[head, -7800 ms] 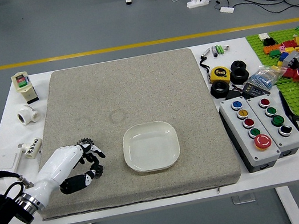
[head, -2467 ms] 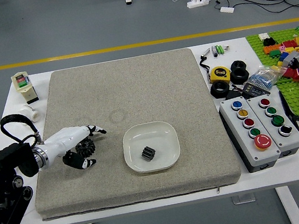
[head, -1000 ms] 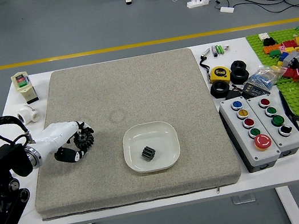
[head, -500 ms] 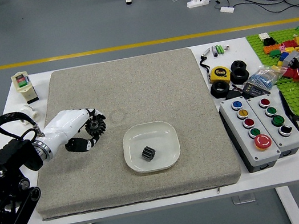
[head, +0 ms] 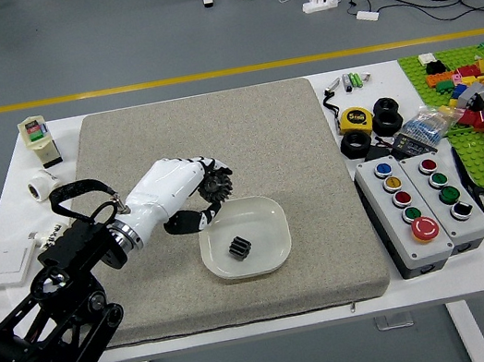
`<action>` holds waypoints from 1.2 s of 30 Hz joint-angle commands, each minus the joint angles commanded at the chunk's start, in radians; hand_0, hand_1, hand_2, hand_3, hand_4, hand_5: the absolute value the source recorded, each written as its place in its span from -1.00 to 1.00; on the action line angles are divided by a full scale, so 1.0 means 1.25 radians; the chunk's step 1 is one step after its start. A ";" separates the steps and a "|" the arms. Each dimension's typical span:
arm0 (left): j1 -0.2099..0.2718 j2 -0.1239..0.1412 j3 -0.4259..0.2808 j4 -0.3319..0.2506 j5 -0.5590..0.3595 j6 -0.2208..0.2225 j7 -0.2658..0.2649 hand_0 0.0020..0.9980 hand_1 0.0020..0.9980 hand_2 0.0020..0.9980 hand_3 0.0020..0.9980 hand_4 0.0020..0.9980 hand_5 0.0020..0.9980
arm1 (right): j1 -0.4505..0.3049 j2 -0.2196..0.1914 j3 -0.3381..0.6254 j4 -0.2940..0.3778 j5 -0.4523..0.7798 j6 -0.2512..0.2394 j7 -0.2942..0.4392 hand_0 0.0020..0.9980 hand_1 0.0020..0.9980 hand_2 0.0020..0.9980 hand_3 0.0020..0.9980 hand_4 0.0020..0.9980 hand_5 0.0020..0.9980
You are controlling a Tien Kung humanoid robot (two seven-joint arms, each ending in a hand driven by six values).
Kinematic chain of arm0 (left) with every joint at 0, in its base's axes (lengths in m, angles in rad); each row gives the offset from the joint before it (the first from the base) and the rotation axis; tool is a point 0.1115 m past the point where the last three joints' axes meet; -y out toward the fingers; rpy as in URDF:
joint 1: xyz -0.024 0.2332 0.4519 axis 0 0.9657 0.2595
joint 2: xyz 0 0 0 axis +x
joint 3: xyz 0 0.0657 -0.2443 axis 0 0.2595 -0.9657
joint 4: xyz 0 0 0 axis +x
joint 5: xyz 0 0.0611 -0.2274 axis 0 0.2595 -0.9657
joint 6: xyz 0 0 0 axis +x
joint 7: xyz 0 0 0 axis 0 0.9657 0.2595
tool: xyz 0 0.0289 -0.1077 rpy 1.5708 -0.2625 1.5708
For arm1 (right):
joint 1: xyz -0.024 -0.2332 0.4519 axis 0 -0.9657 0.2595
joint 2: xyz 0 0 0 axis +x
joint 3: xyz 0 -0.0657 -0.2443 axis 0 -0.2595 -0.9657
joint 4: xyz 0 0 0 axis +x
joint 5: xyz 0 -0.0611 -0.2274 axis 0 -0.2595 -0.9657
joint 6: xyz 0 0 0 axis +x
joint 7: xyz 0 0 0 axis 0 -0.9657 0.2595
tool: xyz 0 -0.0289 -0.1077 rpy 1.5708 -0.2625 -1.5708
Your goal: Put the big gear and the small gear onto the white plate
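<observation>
Left hand [head: 173,191]: fingers curl in a pinch | grey mat [head: 296,139]: carries 1 white plate [head: 267,225] | big gear [head: 216,186]: sits between those fingers, near plate's far rim | small gear [head: 240,248]: lies on plate, near its middle

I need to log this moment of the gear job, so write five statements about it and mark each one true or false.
1. The small gear lies on the white plate. True.
2. The big gear rests on the plate. False: the left hand grasps it.
3. The right hand is reaching over the plate. False: the right hand is not in view.
4. The yellow tape measure lies on the mat. False: it is on the white table, to the right of the mat.
5. The large red button is on the left one of the two button boxes. True.
</observation>
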 joint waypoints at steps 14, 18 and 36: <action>-0.037 -0.025 0.111 0.042 0.000 0.013 0.006 -0.08 0.28 0.47 0.67 1.00 -0.57 | 0.003 -0.002 -0.010 0.000 0.009 -0.001 0.001 0.32 0.36 0.49 0.11 0.52 0.22; -0.037 -0.025 0.119 0.055 0.000 0.039 0.001 -0.08 0.28 0.47 0.67 1.00 -0.57 | 0.003 -0.003 -0.010 0.000 0.010 -0.001 0.001 0.32 0.36 0.49 0.11 0.52 0.22; -0.012 -0.029 0.064 0.054 0.000 0.161 -0.002 0.01 0.35 0.70 0.86 1.00 -0.43 | -0.003 -0.002 -0.010 0.000 0.012 -0.003 0.001 0.32 0.36 0.48 0.11 0.51 0.22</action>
